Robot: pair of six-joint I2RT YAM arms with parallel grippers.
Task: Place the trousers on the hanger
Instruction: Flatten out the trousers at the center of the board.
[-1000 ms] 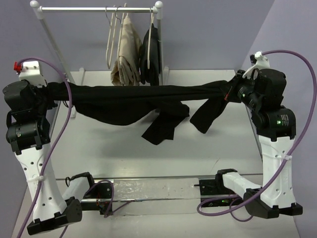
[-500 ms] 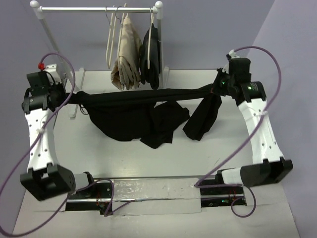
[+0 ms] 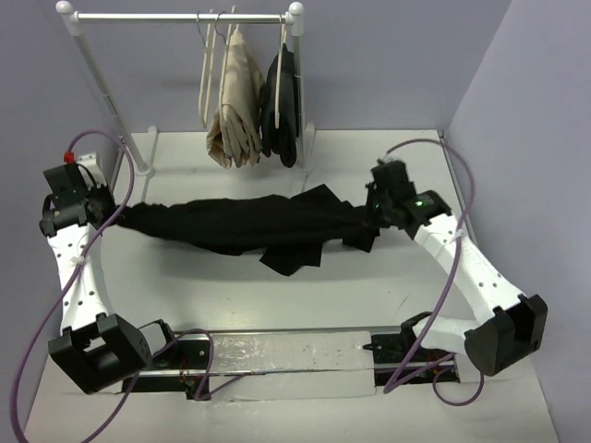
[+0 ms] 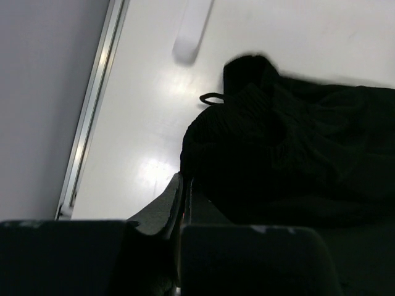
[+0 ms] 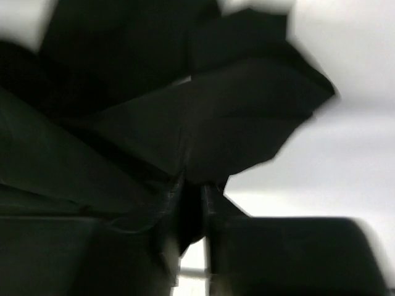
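White table (image 3: pixel 277 305) carries the black trousers (image 3: pixel 231 226) slumped from left edge toward right; we judge them limp, light, best pinched at both ends; left gripper (image 3: pixel 113 214) clamps one end, right gripper (image 3: pixel 366 218) the other.

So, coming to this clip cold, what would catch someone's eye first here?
The long black trousers of limp fabric dominate, stretched across the middle of the white table between the left arm and the right arm. Behind them, a white clothes rail at the back wall holds beige trousers, a smaller black garment and a bare thin white hanger.
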